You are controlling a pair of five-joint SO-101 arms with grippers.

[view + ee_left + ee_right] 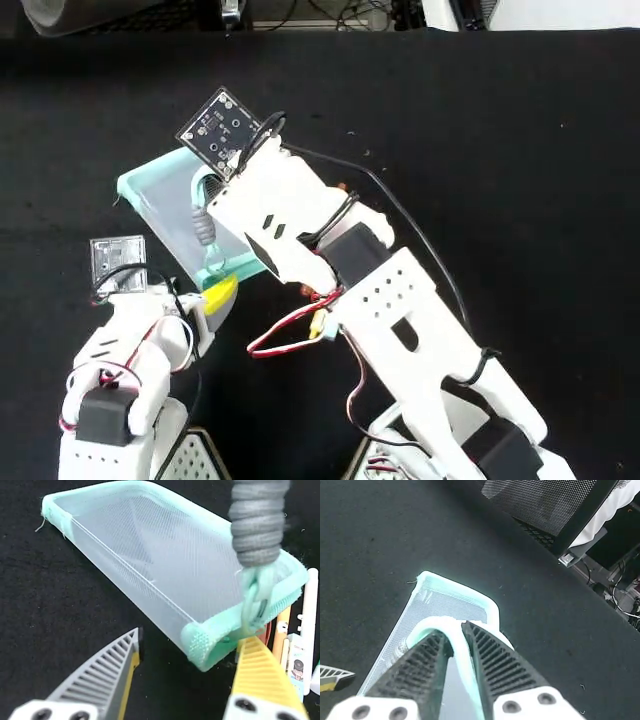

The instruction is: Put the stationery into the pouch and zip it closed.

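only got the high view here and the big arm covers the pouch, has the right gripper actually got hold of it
Observer: Yes. In the right wrist view the right gripper is shut on the mint strap loop of the pouch.
Operator: ok and the left one, gripping anything
Observer: No. The left wrist view shows the left gripper open, with the pouch's near corner sitting in the gap, not pinched.
Operator: any stationery outside the pouch
Observer: Yes. In the left wrist view, stationery lies on the table just beside that corner and looks to be outside the pouch.
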